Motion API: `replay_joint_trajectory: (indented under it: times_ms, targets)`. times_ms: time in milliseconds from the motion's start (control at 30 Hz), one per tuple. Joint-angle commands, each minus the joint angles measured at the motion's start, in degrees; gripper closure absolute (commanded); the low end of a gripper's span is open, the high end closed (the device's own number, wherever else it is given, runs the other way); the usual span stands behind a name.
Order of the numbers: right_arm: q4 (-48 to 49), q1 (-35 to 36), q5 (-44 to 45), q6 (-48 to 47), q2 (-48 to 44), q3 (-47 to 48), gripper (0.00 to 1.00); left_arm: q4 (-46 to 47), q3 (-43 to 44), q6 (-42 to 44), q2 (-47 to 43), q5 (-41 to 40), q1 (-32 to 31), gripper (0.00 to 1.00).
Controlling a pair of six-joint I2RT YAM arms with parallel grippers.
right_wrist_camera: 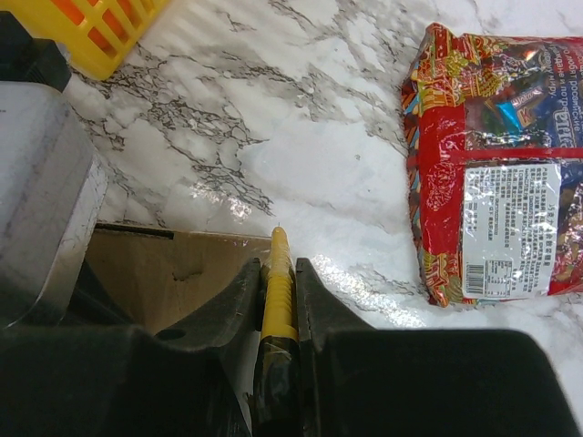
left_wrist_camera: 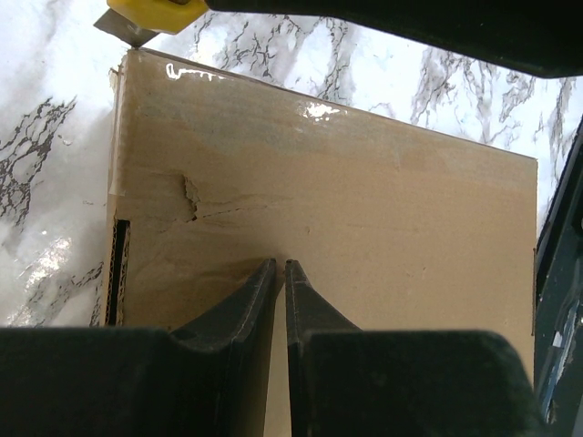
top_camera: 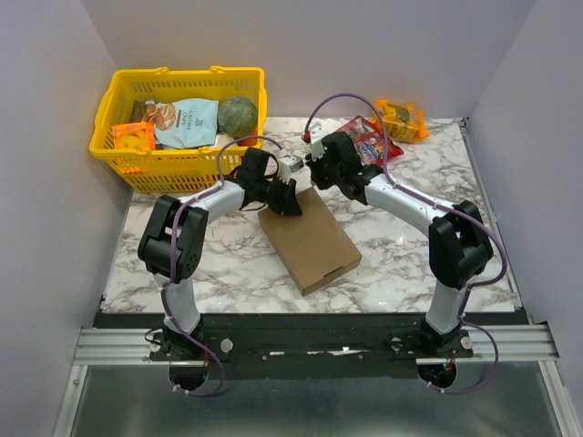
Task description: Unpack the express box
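Lying flat and closed, askew on the marble bench: express box. Poised over its lid near the far edge, left gripper, fingers drawn almost together, nothing between them; contact with the cardboard unclear. Clamped on a yellow utility knife, right gripper, knife tip just at the box's far edge. Sitting beyond the box, far-left, yellow basket; far-right, red candy bag.

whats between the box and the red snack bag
Bare marble, plus the yellow cutter in the right gripper by the box; the right wrist view shows it.
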Motion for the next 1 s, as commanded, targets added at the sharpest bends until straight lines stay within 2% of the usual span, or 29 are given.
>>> replay_joint_trajectory:
  times_ms: [0, 433, 600, 667, 833, 967]
  targets:
    - [-1.62, 0.61, -1.58, 0.79, 0.68, -0.94, 0.99, -3.05, -0.63, 1.09, 3.59, -4.13, 0.28, 0.80]
    - [-8.21, 0.61, -1.75, 3.87, -0.28, -1.12, 0.99, -3.22, -0.37, 0.56, 4.03, -5.62, 0.37, 0.80]
    - [-11.64, 0.88, -1.93, 4.57, -1.43, -0.94, 1.00, -3.13, -0.11, -0.49, 4.73, -6.59, 0.37, 0.86]
    - [-12.78, 1.05, -1.93, 4.22, -1.87, -1.03, 1.00, -3.13, 0.07, -1.20, 5.26, -7.55, 0.37, 0.92]
    - [-15.15, 1.32, -0.97, 3.96, -2.48, -0.77, 0.99, -2.96, 0.25, -2.08, 5.79, -9.31, 0.37, 0.99]
    - [-19.89, 1.32, -0.79, 4.05, -3.45, 0.11, 1.00, -2.61, 0.07, -2.69, 5.88, -11.42, 0.37, 1.00]
